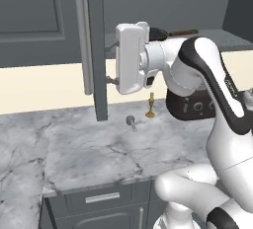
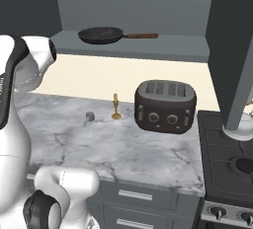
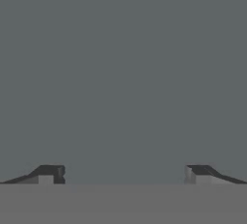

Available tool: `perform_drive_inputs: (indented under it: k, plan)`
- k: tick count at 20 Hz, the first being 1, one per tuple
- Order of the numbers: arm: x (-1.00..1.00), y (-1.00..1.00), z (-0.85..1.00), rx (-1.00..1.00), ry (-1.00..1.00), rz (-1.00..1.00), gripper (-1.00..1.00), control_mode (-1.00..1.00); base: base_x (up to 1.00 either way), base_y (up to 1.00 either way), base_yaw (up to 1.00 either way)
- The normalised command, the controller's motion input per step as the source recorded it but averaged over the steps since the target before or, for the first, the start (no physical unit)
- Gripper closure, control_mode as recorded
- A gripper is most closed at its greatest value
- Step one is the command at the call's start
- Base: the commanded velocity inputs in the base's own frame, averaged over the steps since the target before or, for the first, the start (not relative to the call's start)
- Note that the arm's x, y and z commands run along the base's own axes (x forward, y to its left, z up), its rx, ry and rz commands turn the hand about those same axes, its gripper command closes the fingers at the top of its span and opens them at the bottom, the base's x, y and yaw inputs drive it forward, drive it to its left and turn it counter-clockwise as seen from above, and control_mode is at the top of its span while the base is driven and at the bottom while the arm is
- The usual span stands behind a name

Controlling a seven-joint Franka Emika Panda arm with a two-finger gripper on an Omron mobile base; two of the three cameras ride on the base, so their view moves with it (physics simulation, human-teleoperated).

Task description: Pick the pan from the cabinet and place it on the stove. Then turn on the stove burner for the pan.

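Note:
The black pan lies on the grey shelf of the open cabinet, its brown handle pointing right. In the left base view my white hand hides most of the pan. My gripper is open and holds nothing; it points left at the edge of the open cabinet door, next to its silver bar handle. In the hand view the fingertips stand wide apart before a flat grey surface. The black stove sits at the counter's right end, with knobs along its front.
A dark four-slot toaster stands on the marble counter left of the stove. A small gold candlestick and a small grey object sit near the wall. The right cabinet door hangs open above a white vessel on the stove.

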Motion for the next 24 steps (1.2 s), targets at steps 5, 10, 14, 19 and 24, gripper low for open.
perform_drive_inputs:
  k: [5, 10, 14, 19, 24]
  plan:
    - [-0.02, -0.63, 0.18, -0.01, -0.17, -0.05, -1.00, -1.00, 0.00, 0.00, 0.00]
    - [-0.02, -0.70, 0.27, -0.06, -0.17, -0.13, -1.00, -1.00, 0.00, 0.00, 0.00]
    - [0.03, -0.44, 0.09, -0.09, -0.11, -0.26, -1.00, -1.00, 0.00, 0.00, 0.00]
    - [0.25, -0.51, 0.00, -0.05, 0.00, -0.41, -1.00, -1.00, 0.00, 0.00, 0.00]
    - [0.31, -0.59, -0.06, -0.01, 0.00, -0.45, -1.00, -1.00, 0.00, 0.00, 0.00]
